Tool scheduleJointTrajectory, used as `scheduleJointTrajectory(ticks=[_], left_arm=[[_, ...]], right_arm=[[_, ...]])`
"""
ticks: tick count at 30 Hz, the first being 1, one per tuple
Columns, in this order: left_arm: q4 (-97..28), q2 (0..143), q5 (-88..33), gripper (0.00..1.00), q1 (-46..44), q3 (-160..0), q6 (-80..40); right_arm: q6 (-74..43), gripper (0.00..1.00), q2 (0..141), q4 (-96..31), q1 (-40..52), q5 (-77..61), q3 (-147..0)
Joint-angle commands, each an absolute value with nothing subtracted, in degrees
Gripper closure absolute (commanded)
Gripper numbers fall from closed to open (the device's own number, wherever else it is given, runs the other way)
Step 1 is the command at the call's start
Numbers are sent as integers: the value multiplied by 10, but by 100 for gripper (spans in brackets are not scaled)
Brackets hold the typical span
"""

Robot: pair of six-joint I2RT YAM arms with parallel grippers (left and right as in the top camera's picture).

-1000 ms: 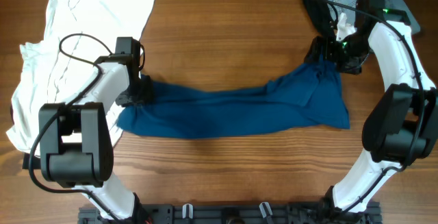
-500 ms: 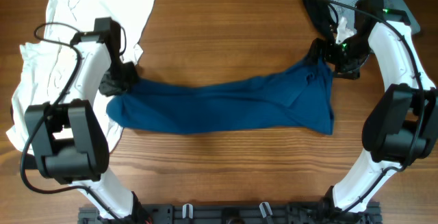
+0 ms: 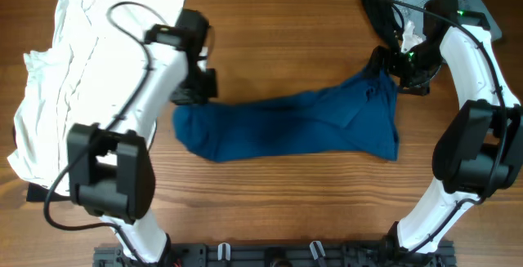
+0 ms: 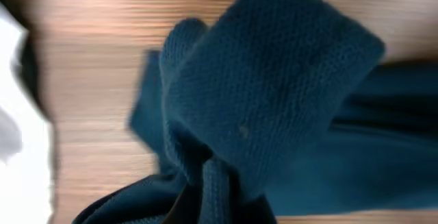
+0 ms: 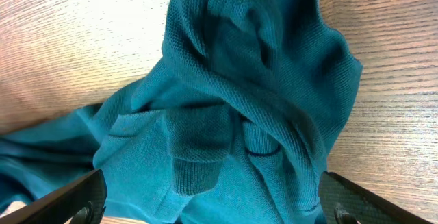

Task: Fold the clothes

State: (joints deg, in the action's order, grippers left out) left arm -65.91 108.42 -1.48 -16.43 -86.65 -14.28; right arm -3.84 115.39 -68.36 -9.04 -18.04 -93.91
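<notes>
One end of the dark-blue T-shirt [image 3: 294,126] tight inside closed left gripper [image 3: 194,95]; right gripper [image 3: 391,66] open.

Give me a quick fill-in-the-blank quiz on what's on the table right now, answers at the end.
1. The T-shirt pinched at one end by the left gripper is dark ____.
2. The white shirt lies heaped beside the robot's ____ arm.
3. The table has a ____ top.
Missing words: blue; left; wooden.
</notes>
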Motion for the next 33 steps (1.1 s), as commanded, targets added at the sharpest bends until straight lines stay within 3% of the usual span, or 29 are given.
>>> scheduleJointTrajectory(ticks=[1, 17, 18, 19, 21, 22, 27, 33], left_arm=[[-640, 1069, -65, 96, -217, -877, -161], [-564, 1091, -135, 94, -318, -876, -205], [-563, 1091, -135, 87, -320, -876, -204], [-563, 1091, -135, 70, -323, -876, -204], [-563, 1091, -135, 8, -325, -876, -204], [-563, 1091, -135, 0, -325, -876, -204], [-573, 1091, -128, 0, -325, -877, -232], [-633, 1091, -22, 0, -317, -869, -232]], right_arm=[[-45, 1, 1148, -684, -88, -194, -941], [-46, 0, 1148, -685, -88, -194, -941], [-46, 1, 1148, -686, -88, -194, -941], [-46, 0, 1148, -686, -88, -194, -941], [-46, 1, 1148, -686, -88, -194, -941], [-46, 1, 1148, -686, -88, -194, -941], [-46, 0, 1148, -684, -88, -194, -941], [-46, 0, 1148, -681, -88, -194, -941]])
